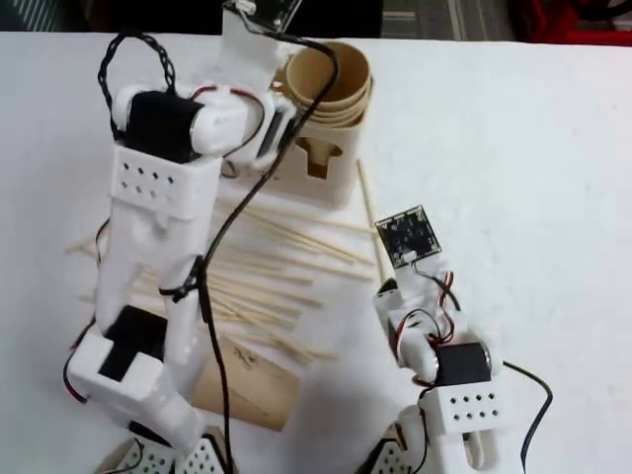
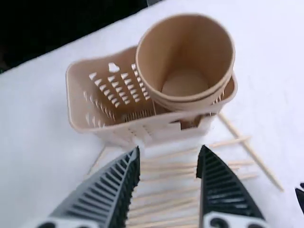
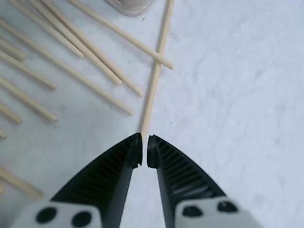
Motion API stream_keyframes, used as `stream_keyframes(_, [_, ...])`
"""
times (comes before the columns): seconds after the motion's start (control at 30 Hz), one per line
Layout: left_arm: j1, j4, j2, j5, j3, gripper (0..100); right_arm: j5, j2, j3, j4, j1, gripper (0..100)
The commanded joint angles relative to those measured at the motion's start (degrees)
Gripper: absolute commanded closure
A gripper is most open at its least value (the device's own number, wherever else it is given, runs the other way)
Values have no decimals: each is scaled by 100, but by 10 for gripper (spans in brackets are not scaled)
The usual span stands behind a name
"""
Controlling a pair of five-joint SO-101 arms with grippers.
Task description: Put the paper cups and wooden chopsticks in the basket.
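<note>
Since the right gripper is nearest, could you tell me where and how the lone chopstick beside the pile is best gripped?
Grip the chopstick on its bare stretch nearest the right gripper, short of where another stick crosses it. Come from above, astride it: it is thin and lies flat on the table.

This looks like a robotics lab or a hobby workshop bench, not a home. On a plain white table (image 1: 553, 148) stand the left white plastic robot arm (image 1: 158, 207) and the right white plastic robot arm (image 1: 459, 400), with their dark motors uncovered. Thin black cables (image 1: 219, 380) and red wires (image 1: 400, 338) hang loose. A small bare black circuit board (image 1: 408, 237) sits on the right wrist. Behind the table the room is dark.
</note>
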Motion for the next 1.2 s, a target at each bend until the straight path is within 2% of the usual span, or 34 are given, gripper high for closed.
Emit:
stream_keyframes(0.0, [-180, 229, -374, -62, 53, 797, -18, -48, -35, -66, 4, 957])
stream_keyframes(0.57, [-365, 211, -2870, -114, 3921, 793, -18, -40, -35, -66, 4, 957])
stream_keyframes(0.8, [-365, 202, -2932, -985, 6057, 793, -18, -40, -35, -66, 4, 957])
stream_keyframes(0.97, [-365, 193, -2932, -1029, 7024, 793, -18, -40, -35, -66, 4, 957])
stream_keyframes(1.17, [-365, 193, -2932, -1029, 7569, 793, -18, -40, -35, -66, 4, 957])
